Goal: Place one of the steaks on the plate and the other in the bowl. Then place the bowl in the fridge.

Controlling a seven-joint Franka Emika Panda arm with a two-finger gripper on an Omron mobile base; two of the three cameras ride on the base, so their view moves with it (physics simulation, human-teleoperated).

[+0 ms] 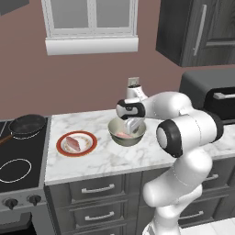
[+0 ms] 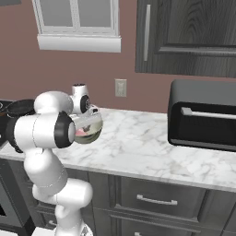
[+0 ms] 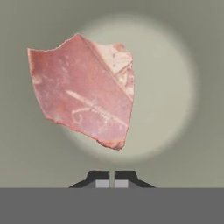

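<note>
One steak (image 1: 72, 143) lies on the white plate with the red-orange ring (image 1: 90, 137), left of the bowl. The other steak (image 3: 83, 92) lies inside the bowl (image 1: 126, 142), slightly left of the middle of its floor; it also shows as a pink patch (image 2: 81, 132) in the bowl (image 2: 93, 134). My gripper (image 1: 133, 126) reaches down inside the bowl. Its fingertips (image 3: 103, 177) stand almost together, and the gripper (image 3: 111, 177) holds nothing. The bowl rests on the marble counter (image 1: 105, 158). The fridge is out of view.
A black frying pan (image 1: 27, 125) sits on the stove (image 1: 18, 167) at the left. A dark box-shaped appliance with a bar handle (image 2: 203, 115) stands on the counter to the right. Dark wall cabinets (image 2: 184, 32) hang above it.
</note>
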